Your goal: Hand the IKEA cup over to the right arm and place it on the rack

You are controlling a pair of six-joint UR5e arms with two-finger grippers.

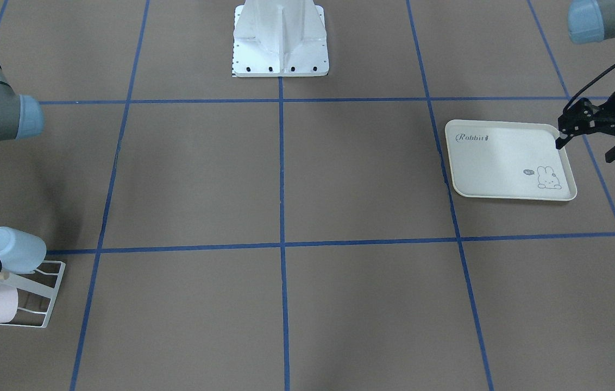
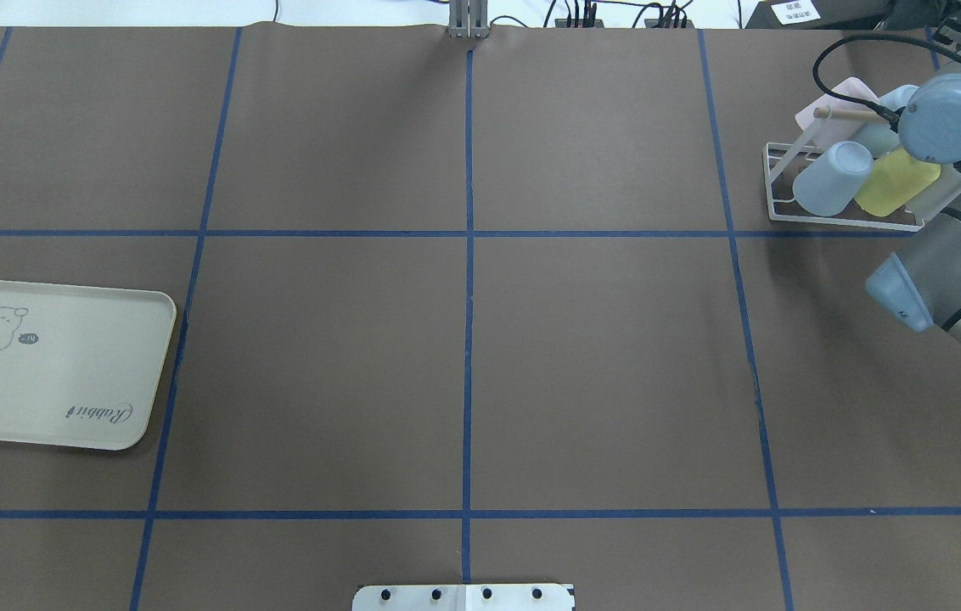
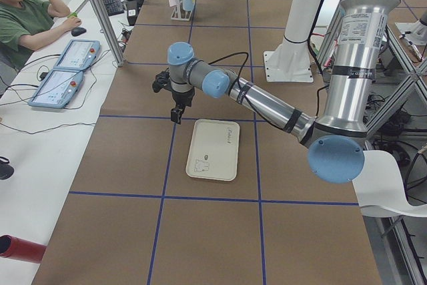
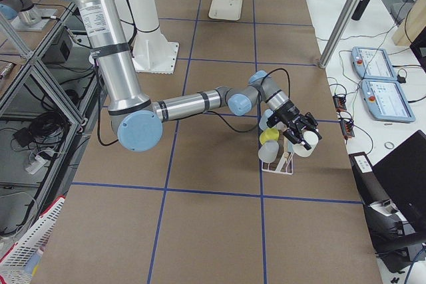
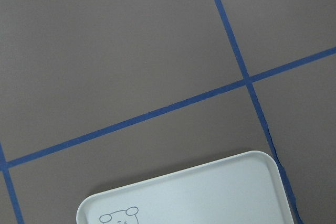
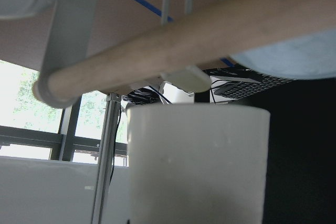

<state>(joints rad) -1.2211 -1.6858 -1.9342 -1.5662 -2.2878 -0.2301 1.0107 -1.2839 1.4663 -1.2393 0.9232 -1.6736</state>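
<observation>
Idle left gripper [image 1: 584, 152] by the tray [image 2: 64, 373], right arm [image 2: 956, 263] at the rack [image 2: 773, 182].
The left gripper hangs near the cream tray's corner, fingers spread and empty. Far right, the rack holds a blue cup [image 2: 828, 178] and a yellow cup [image 2: 896, 191]; the pale IKEA cup [image 6: 197, 166] sits close by its wooden dowel [image 6: 184, 40] at the right gripper [image 4: 301, 132], whose grip I cannot tell.

A pale cup [image 6: 197, 161] lies on its side just under the wooden dowel [image 6: 173, 40] of the white wire rack [image 2: 771, 182], at the tip of the silver-grey right arm [image 2: 952, 263].
</observation>
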